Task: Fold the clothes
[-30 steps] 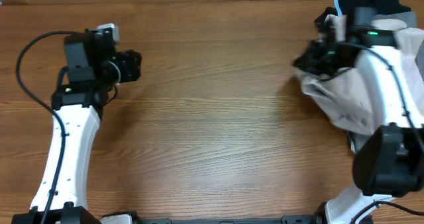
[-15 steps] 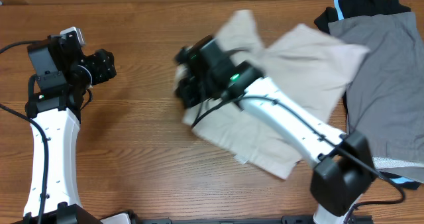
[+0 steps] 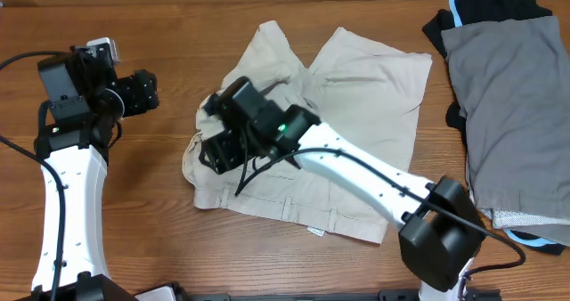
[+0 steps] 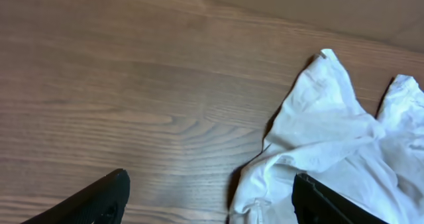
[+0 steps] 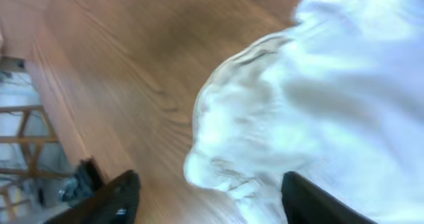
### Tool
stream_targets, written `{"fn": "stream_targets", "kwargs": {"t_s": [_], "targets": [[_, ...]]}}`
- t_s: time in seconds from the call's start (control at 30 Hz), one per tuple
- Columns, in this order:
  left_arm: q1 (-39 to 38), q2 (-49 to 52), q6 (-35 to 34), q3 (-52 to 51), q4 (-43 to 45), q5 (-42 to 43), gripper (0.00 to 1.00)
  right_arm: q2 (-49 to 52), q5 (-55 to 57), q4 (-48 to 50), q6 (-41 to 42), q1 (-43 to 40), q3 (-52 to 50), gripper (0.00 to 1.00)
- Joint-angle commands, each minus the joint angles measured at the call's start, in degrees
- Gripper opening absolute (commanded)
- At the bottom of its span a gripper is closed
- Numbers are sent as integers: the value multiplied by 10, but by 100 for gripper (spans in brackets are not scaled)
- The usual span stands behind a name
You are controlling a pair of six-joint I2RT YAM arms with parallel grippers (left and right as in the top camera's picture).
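The khaki shorts (image 3: 374,96) lie open and rumpled just beside the grey garment (image 3: 508,96), off that pile, presumably so folding has room (their edge farthest from the grey garment is bunched). The right gripper (image 3: 212,151) hangs over that bunch, fingers spread and pinching nothing, having just dragged the shorts here and let go. Farther from the grey garment, the left gripper (image 3: 153,92) waits off the cloth, fingers spread and empty.

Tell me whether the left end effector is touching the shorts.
No, the left end effector hovers over bare table, with a clear gap of wood between it and the shorts.
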Motion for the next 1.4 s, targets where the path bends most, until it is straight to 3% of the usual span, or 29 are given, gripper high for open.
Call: {"fn": "stream_targets", "kwargs": {"t_s": [0.0,0.03,0.23,0.57,0.83,1.1,1.23,1.27,1.33,1.37], "targets": [[-3,-13,49,17,7,30,80,-49,6,-5,28,-63,13,85],[-7,-13,59,17,8,38,80,-53,5,-5,35,-83,13,91],[-83,-5,129,17,21,38,80,-56,5,-30,46,-218,13,100],[-276,109,189,17,120,-80,86,-56,-17,-76,45,-409,13,100],[-325,239,236,19,246,-96,89,-56,-16,-112,29,-449,13,100],[-332,328,257,58,271,-92,87,-56,-3,-112,26,-449,13,100],[-336,355,290,66,277,-93,81,-56,0,-112,26,-449,13,100],[-335,358,293,66,280,-94,76,-56,1,-112,26,-449,13,100],[-335,362,294,66,294,-112,58,-56,1,-112,26,-449,13,100],[-334,362,293,66,302,-126,43,-56,1,-112,26,-449,13,100]]}}
